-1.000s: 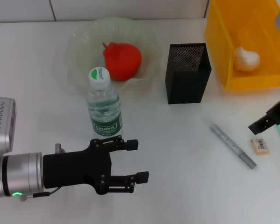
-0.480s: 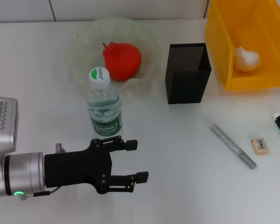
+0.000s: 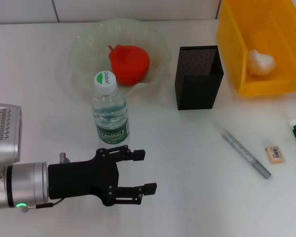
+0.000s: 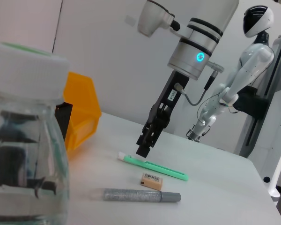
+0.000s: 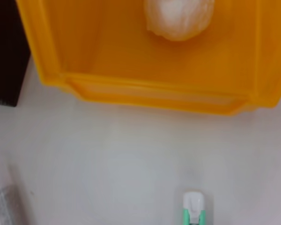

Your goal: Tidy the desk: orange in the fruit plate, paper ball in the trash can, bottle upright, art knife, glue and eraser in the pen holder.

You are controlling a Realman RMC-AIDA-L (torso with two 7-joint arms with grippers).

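Note:
The orange lies in the glass fruit plate. A clear bottle with a white-and-green cap stands upright in front of the plate, and fills the near side of the left wrist view. My left gripper is open and holds nothing, just on the near side of the bottle. The paper ball rests in the yellow trash can. Right of the black mesh pen holder lie the grey glue, the eraser and the green art knife. My right gripper hangs over the knife's end.
The table's right edge runs close to the knife and eraser. Another white robot stands beyond the table in the left wrist view. The right wrist view shows the trash can wall and the knife tip.
My right gripper has moved right, almost out of the head view, to the art knife. My left gripper has sunk slightly and stays open.

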